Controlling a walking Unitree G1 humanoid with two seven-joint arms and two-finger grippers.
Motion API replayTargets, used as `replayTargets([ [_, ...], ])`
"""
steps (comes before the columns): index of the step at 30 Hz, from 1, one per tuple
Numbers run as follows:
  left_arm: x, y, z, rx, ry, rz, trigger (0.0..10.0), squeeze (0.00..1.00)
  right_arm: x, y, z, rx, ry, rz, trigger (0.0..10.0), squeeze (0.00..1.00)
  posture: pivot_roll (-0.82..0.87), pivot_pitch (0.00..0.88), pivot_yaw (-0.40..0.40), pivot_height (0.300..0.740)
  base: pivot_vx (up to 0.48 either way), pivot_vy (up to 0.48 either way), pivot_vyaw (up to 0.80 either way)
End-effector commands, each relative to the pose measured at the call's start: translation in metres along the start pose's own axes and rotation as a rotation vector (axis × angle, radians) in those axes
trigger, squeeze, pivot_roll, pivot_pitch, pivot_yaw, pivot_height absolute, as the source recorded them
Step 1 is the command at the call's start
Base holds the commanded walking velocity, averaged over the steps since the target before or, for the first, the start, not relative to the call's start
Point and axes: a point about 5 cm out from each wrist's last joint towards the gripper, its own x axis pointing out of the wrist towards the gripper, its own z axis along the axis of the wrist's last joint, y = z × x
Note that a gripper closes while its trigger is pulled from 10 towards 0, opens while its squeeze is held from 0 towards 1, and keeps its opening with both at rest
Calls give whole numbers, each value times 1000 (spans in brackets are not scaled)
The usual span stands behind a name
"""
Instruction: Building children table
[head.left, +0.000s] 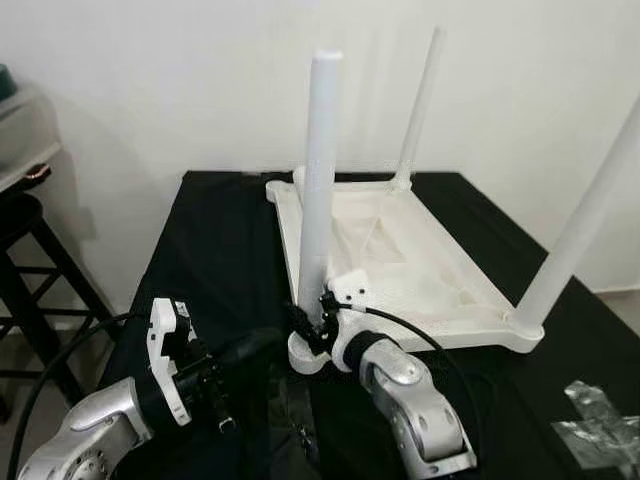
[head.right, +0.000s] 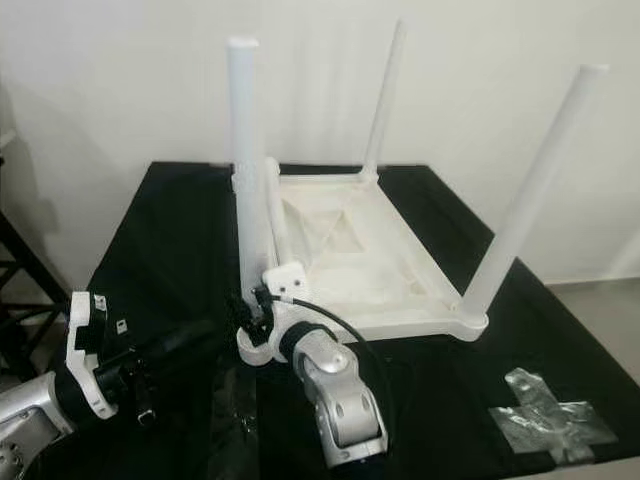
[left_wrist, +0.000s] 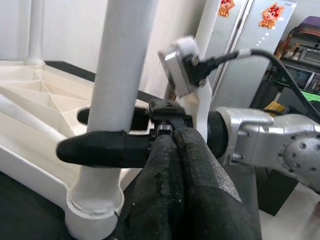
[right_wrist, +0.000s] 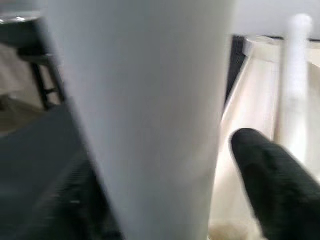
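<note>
Right claw (head.right: 248, 318) open low, fingers either side; left claw (head.right: 205, 340) closed beside it.

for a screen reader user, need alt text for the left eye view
The right gripper is open around the base of a tall white plastic table leg standing in a corner of the upturned white plastic tabletop on a black cloth. The left gripper reaches in beside it.
</note>
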Motion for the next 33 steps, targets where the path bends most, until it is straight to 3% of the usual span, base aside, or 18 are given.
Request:
replayTargets([
  [1,0,1,-1,-6,9,-4,10000,0,2,2,7,5,-31,91,10000,1000,91,0,-69,740,0,0,0],
  [2,0,1,-1,-5,9,-3,10000,0,3,3,11,-5,-47,158,10000,0,92,0,-69,740,0,0,0],
  [3,1,1,-1,-5,9,-3,10000,0,2,2,17,-39,-64,245,10000,0,92,0,-69,740,0,0,0],
  [4,1,1,-1,-5,9,-3,10000,0,2,2,17,-39,-64,245,10000,0,92,0,-69,740,0,0,0],
  [8,2,0,-2,-5,11,-3,10000,0,-4,-22,36,-198,-64,523,10000,0,111,0,-70,740,0,0,0],
  [16,2,1,-2,-6,13,-2,10000,0,-6,-42,47,-251,-11,680,10000,0,117,0,-67,740,0,0,0],
  [17,2,1,-2,-7,14,-2,10000,0,-5,-48,52,-252,-4,721,3882,0,119,0,-67,740,0,0,0],
  [18,2,1,-2,-7,15,-3,10000,0,-4,-52,54,-252,-2,730,1843,0,124,0,-66,740,0,0,0],
  [21,2,1,-2,-7,15,-3,10000,0,-3,-54,55,-251,-1,734,1843,0,124,0,-66,740,0,0,0],
  [22,2,1,-2,-7,15,-3,10000,0,-1,-57,57,-242,-4,738,0,0,125,0,-65,740,0,0,0],
  [33,2,1,-3,-9,19,-3,10000,0,0,-64,50,-228,15,806,0,0,128,0,-61,740,0,0,0],
])
